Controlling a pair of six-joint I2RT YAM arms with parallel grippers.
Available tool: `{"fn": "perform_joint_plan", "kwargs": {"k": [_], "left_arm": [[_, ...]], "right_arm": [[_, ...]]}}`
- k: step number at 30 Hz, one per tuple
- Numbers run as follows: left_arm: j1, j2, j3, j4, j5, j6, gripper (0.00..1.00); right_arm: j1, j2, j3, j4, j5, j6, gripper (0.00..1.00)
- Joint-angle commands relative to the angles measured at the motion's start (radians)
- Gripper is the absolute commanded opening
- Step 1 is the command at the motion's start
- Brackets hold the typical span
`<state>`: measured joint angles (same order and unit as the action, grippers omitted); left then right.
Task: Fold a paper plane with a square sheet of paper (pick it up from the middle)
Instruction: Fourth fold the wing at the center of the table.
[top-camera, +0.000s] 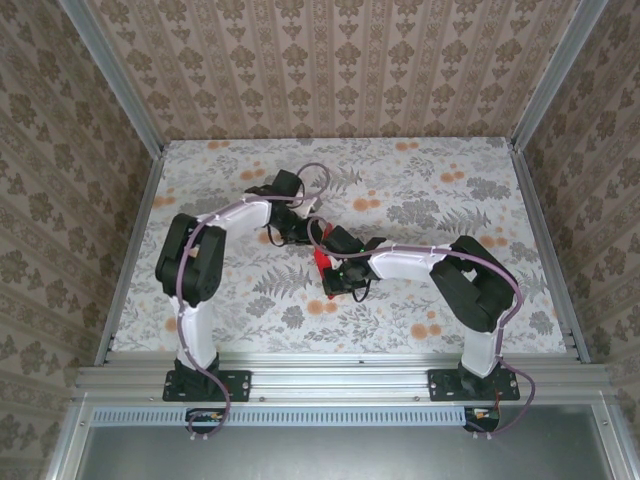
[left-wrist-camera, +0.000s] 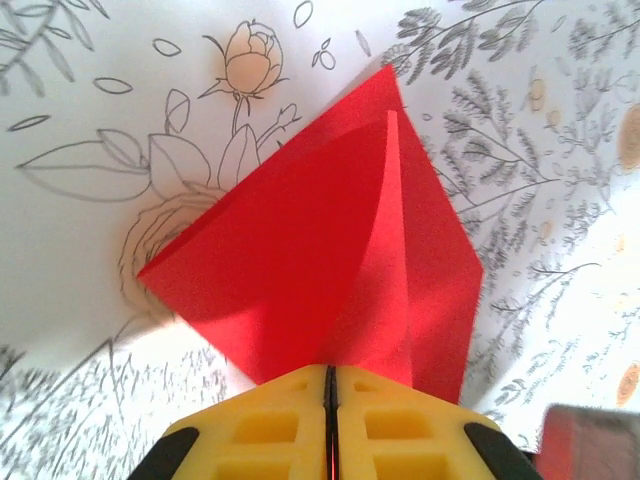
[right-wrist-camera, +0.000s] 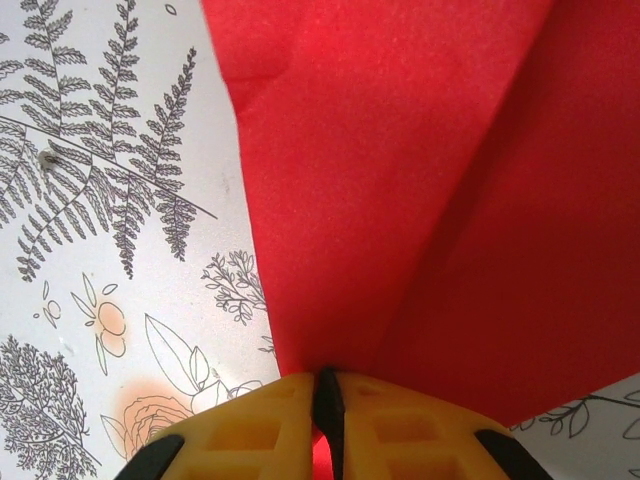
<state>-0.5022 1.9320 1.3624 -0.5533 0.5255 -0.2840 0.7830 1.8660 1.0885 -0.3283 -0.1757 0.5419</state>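
Observation:
The square sheet of paper (top-camera: 321, 261) is bright red and lies under both grippers on the middle of the table. In the left wrist view the sheet (left-wrist-camera: 300, 250) is folded into a pointed kite shape, with one flap standing up along a crease. My left gripper (left-wrist-camera: 328, 378) is shut above the sheet, the red showing in the seam of the yellow jaws. My right gripper (right-wrist-camera: 325, 385) is shut on an edge of the sheet (right-wrist-camera: 400, 180), which fans out from the jaws. From above, the left gripper (top-camera: 311, 238) and right gripper (top-camera: 330, 272) stand close together.
The table (top-camera: 448, 323) is covered by a white cloth with grey ferns and orange flower prints (top-camera: 433, 328). Aluminium rails (top-camera: 130, 250) and patterned walls close in the left, right and far sides. A blurred grey part (left-wrist-camera: 590, 440) lies at the lower right of the left wrist view.

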Motion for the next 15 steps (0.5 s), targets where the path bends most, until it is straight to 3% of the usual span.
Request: {"fn": "perform_joint_plan", "kwargs": {"k": [1,9,15], "left_arm": [[0.004,-0.084,-0.054,-0.035,-0.028,-0.030,0.10],[-0.020,-0.151,-0.192,0.074,0.067,-0.105,0.10],[-0.039,-0.217,-0.249,0.130,0.061,-0.144,0.10]], "right_arm": [[0.017,0.071,-0.065,-0.090,0.033,0.002,0.16],[0.017,0.067,-0.062,-0.095,0.027,0.000,0.15],[0.018,0.063,-0.069,-0.093,0.031,0.001,0.15]]}}
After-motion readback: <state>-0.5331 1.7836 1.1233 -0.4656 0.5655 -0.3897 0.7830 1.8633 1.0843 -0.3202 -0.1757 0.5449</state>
